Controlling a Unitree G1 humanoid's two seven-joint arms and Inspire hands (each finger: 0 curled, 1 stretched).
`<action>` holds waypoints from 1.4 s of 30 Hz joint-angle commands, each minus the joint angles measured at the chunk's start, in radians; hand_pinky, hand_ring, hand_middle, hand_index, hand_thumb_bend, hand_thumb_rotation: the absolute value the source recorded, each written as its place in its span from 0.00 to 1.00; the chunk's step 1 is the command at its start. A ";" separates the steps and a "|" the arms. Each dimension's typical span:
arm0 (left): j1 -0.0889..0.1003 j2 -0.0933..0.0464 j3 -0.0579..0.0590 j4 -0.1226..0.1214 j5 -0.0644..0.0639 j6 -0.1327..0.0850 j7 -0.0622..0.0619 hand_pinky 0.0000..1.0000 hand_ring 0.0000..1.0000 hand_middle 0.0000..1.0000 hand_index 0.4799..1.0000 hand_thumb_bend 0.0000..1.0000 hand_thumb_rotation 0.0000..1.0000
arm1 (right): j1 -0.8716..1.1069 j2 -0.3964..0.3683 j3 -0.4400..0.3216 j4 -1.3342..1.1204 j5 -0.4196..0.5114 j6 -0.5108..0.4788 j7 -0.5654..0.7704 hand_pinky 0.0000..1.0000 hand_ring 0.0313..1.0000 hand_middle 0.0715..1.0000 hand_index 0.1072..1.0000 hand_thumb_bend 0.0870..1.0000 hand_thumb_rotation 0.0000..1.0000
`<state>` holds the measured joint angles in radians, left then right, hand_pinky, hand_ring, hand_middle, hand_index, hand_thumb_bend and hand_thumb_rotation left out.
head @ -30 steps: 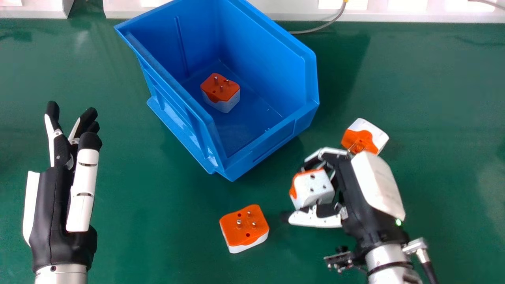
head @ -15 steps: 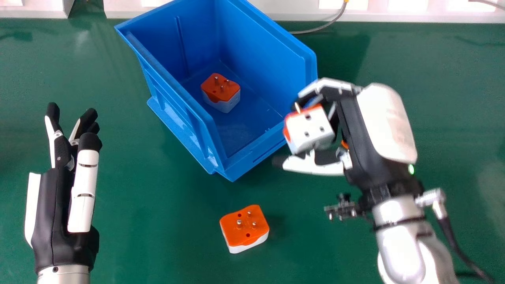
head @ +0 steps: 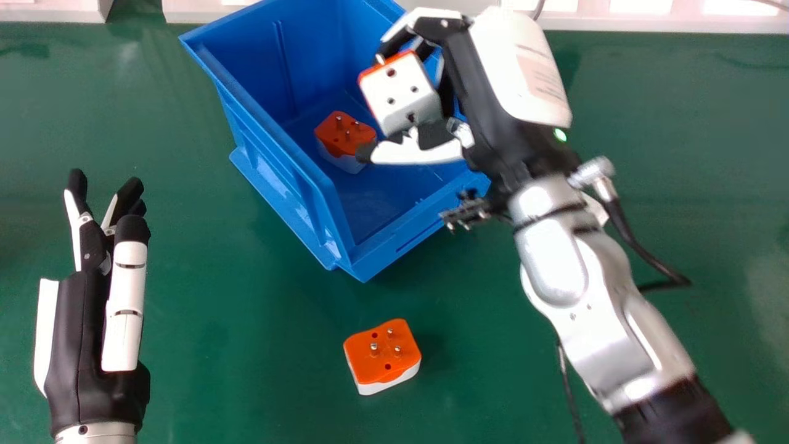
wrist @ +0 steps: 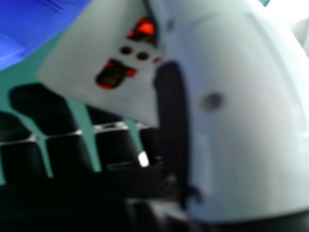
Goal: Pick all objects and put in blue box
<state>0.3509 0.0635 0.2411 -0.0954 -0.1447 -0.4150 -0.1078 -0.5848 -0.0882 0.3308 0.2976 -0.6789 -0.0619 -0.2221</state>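
Note:
My right hand (head: 453, 92) is above the right part of the blue box (head: 277, 160), its fingers and thumb closed on a white and orange adapter (head: 404, 92). In the right hand view, the white adapter (wrist: 91, 58) lies against my right hand's thumb (wrist: 241, 111). Inside the box rests another orange and white adapter (head: 345, 134), partly behind the thumb tip. A third one (head: 382, 354) sits pins up on the table in front of the box. My left hand (head: 92, 333) stays at the left with relaxed, straight fingers.
The green table (head: 234, 370) extends around the box. A small white part of an object (head: 596, 209) peeks out beside the right forearm, mostly hidden by it. Pale panels (head: 666, 18) and a cable (head: 539, 8) are along the far edge.
My right hand has moved up and left from the table on the right to over the box, carrying the adapter. The right forearm now covers most of the adapter at the right.

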 commanded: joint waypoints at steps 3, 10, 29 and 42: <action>0.008 0.003 -0.006 -0.026 0.017 -0.012 0.003 0.96 0.95 0.94 0.91 0.49 0.86 | -0.202 0.035 0.023 0.207 -0.002 -0.034 -0.031 0.15 0.17 0.36 0.44 0.46 0.00; 0.021 -0.004 -0.012 -0.024 0.028 -0.031 0.009 0.97 0.95 0.94 0.93 0.46 0.90 | -0.420 0.085 0.073 0.551 -0.017 0.031 -0.045 0.33 0.43 0.44 0.43 0.47 0.00; 0.034 -0.026 -0.010 -0.016 0.018 -0.048 0.022 0.95 0.94 0.93 0.88 0.35 0.90 | -0.585 0.116 0.151 0.858 -0.023 0.074 -0.021 0.36 0.43 0.51 0.56 0.49 0.05; 0.001 -0.026 -0.026 0.007 0.054 -0.054 0.050 0.93 0.94 0.93 0.89 0.44 0.89 | -0.558 0.092 0.175 0.797 -0.010 0.109 0.054 0.68 0.83 0.92 0.89 0.48 0.45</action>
<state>0.3536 0.0394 0.2186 -0.0808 -0.1002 -0.4481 -0.0615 -1.1148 0.0195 0.5060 1.1281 -0.6836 0.0401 -0.1682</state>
